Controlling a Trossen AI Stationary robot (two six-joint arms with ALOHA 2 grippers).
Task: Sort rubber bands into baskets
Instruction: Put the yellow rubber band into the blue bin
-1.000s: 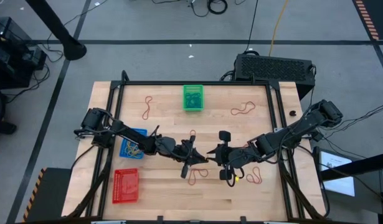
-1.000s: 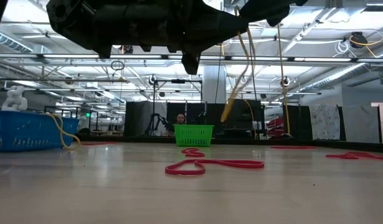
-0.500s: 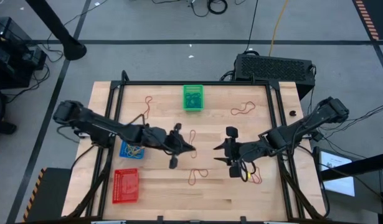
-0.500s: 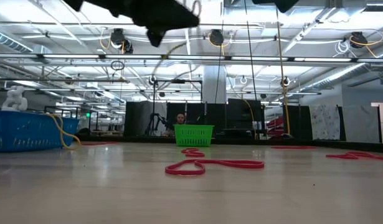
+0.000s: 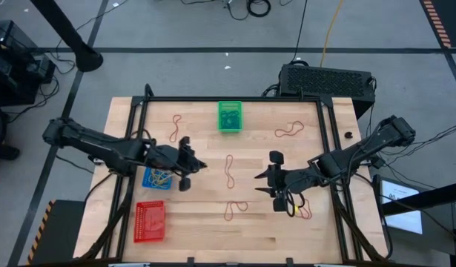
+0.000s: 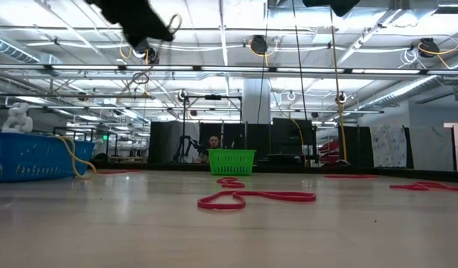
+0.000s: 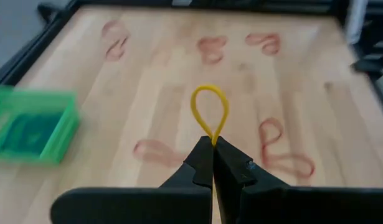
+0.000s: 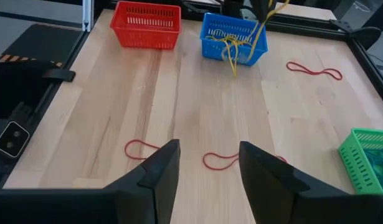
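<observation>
On the pale wooden plank tabletop sit three small rectangular plastic mesh baskets: a green basket at the far middle, a blue basket at the left, and a red basket nearer the front left corner. No brand or lettering can be read anywhere.

Above the blue basket's right side hangs the left end effector, its two dark fingers pressed tight together on a thin yellow rubber band, which stands out past the tips as a smooth teardrop loop in the left wrist view. Several more yellow-tan bands lie tangled in the blue basket and droop over its mesh wall.

Right of centre, the right end effector hovers with its fingers partly open and nothing between them.

Six thin red rubber bands lie loose on the wood, each twisted into a figure-eight or heart shape: one far left, one far right, one in the middle, one front-centre, and two by the right end effector, one partly hidden by the arm and the other mostly hidden.
</observation>
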